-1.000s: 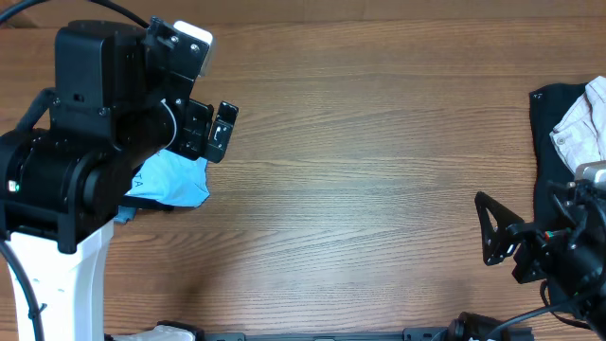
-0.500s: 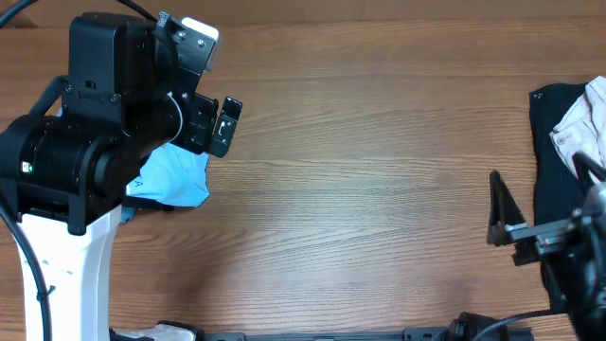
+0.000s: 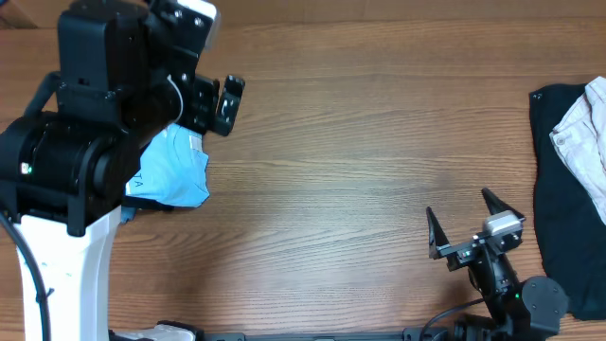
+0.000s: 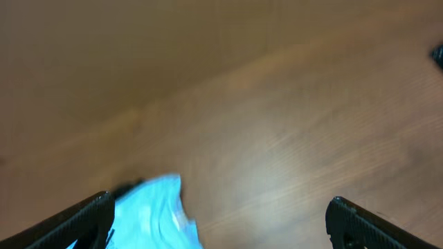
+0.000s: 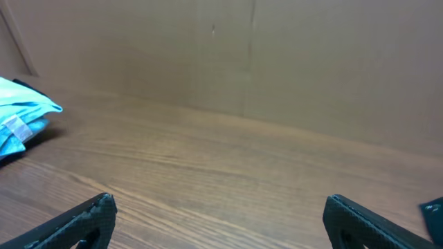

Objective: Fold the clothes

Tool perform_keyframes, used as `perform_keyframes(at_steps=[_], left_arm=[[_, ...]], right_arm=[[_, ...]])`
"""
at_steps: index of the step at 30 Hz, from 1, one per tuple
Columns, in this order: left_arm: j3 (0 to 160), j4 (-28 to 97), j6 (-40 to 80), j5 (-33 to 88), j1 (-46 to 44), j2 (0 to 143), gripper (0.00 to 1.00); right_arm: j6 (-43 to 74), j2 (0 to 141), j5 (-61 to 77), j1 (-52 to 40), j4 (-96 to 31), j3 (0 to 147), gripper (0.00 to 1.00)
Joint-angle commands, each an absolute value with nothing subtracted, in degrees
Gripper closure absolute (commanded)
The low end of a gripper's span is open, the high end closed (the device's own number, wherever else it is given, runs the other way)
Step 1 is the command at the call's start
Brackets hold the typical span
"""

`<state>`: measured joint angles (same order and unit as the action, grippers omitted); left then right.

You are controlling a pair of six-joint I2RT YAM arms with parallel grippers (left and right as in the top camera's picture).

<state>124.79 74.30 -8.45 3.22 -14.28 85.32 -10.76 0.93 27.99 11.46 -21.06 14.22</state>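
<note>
Light blue T-shirt (image 3: 178, 175) is seen folded at 9 o'clock on the surface (image 3: 360, 142). The left pincer (image 3: 220, 102) and the right pincer (image 3: 463, 218), at 5 o'clock, are spread apart.

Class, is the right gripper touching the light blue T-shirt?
Apart. The overhead view shows a wide stretch of table between the right gripper and the T-shirt.

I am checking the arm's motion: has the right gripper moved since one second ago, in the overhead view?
Yes. The right gripper moved left, away from the black garment, toward the middle of the table.
</note>
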Motion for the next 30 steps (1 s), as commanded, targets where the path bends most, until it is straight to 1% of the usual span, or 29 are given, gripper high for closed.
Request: perform_keyframes(at_steps=[1,5,9,12,15,19,23,27,30], left_arm=[[125.0,70.2,-6.5,3.2,-14.4,79.4,0.00],[125.0,69.5,-4.1,1.5,-12.0,73.6,0.00],[124.8,69.8,1.8,1.5,-5.4,63.3,0.00],[123.5,71.6,2.4,1.5,-2.8,56.5,0.00],[120.1,73.1,2.1,1.1,-2.5,50.2,0.00],[111.2,72.0,0.1,0.8,-2.2,39.7,0.00],[100.8,67.5,-1.2,0.9,-2.2,31.0,0.00],[86.9,60.4,-1.3,0.6,-2.2,22.7,0.00],[75.7,52.8,-1.3,-0.7,-2.2,18.3,0.00]], right_arm=[[-10.5,0.2,29.3,10.9,-19.8,11.0,0.00],[-10.5,0.2,29.3,10.9,-19.3,7.7,0.00],[-10.5,0.2,31.7,10.9,-15.9,5.2,0.00],[-10.5,0.2,31.6,10.9,-15.2,4.9,0.00],[-10.5,0.2,31.6,10.9,-15.3,4.9,0.00],[-10.5,0.2,31.6,10.9,-15.3,4.9,0.00],[-10.5,0.2,31.6,10.9,-15.3,4.9,0.00],[-10.5,0.2,31.6,10.9,-15.3,4.9,0.00],[-10.5,0.2,31.6,10.9,-15.3,4.9,0.00]])
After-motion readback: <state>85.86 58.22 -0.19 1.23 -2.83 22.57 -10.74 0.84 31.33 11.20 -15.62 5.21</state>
